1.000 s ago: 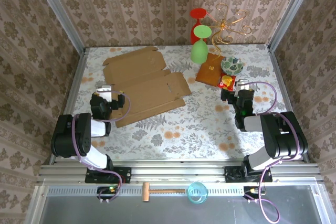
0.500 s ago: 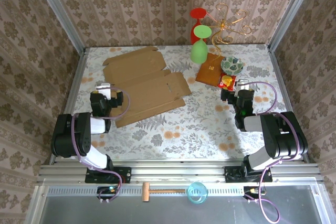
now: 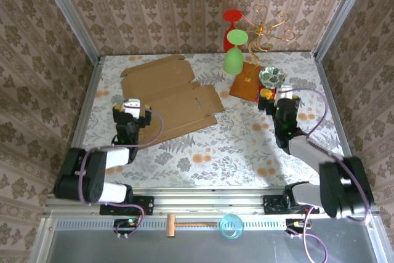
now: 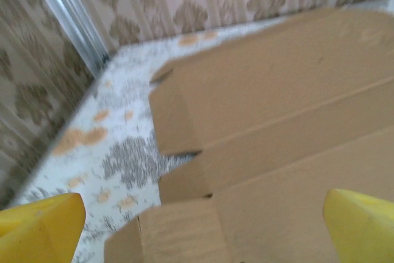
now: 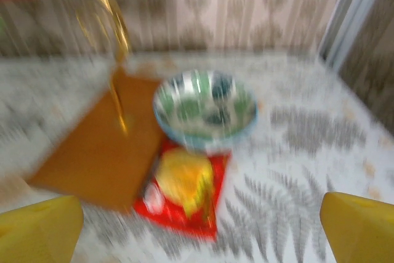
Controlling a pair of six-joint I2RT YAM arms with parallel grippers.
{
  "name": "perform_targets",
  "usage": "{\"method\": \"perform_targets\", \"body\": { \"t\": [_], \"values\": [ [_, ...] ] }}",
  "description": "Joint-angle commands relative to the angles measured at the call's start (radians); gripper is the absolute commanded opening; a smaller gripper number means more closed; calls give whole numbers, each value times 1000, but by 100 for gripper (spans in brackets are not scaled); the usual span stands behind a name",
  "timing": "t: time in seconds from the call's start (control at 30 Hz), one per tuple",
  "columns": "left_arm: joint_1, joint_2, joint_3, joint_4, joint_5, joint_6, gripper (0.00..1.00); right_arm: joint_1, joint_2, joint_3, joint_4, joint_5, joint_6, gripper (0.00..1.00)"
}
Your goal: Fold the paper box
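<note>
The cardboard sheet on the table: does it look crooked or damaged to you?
The paper box lies flat and unfolded on the far left of the table, turned at an angle to the table's edges, so it looks askew. No tears or crushed flaps show. The open left gripper is over the middle of its left edge.

A gold wire stand (image 3: 266,28) rises from the orange-brown square board (image 3: 245,83), with a patterned bowl (image 3: 271,77) just beside its right corner, a red packet (image 3: 266,95) by its near-right edge, and a green glass (image 3: 233,60) and a red glass (image 3: 232,24) behind it.
</note>
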Motion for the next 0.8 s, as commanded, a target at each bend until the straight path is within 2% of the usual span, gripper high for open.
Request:
{"method": "perform_targets", "body": {
  "t": [0.0, 0.03, 0.07, 0.1, 0.13, 0.17, 0.2, 0.27, 0.33, 0.4, 0.5, 0.57, 0.67, 0.77],
  "values": [
    [-65, -182, 207, -423, -306, -119, 100, 61, -152, 226, -299, 171, 127, 100],
    [-52, -215, 312, -735, -227, -238, 100, 53, -164, 326, -480, 150, 251, 100],
    [-18, -228, 408, -914, -128, -371, 100, 35, -165, 416, -657, 99, 397, 100],
    [45, -224, 450, -970, 14, -509, 100, 27, -164, 475, -814, 77, 557, 100],
    [136, -208, 445, -926, 235, -582, 100, 22, -162, 496, -882, 65, 661, 100],
    [215, -169, 441, -879, 415, -667, 91, 2, -167, 494, -886, -28, 673, 100],
    [264, -123, 467, -917, 482, -751, 77, -7, -166, 485, -884, -123, 673, 91],
    [295, -39, 566, -1095, 510, -777, 59, 10, -153, 495, -960, -174, 742, 69],
    [305, 38, 647, -1255, 541, -751, 43, 32, -143, 457, -985, -256, 830, 57],
    [311, 102, 699, -1384, 564, -718, 32, 46, -135, 370, -922, -385, 915, 48],
    [318, 123, 684, -1460, 553, -696, 34, 83, -115, 259, -805, -479, 1025, 48],
    [337, 112, 644, -1480, 553, -729, 42, 101, -85, 232, -762, -510, 1057, 49],
    [366, 59, 564, -1474, 593, -855, 47, 116, -33, 241, -746, -543, 1075, 50],
    [331, -29, 495, -1480, 594, -1034, 50, 122, 2, 228, -698, -572, 1109, 51]
  ]
}}
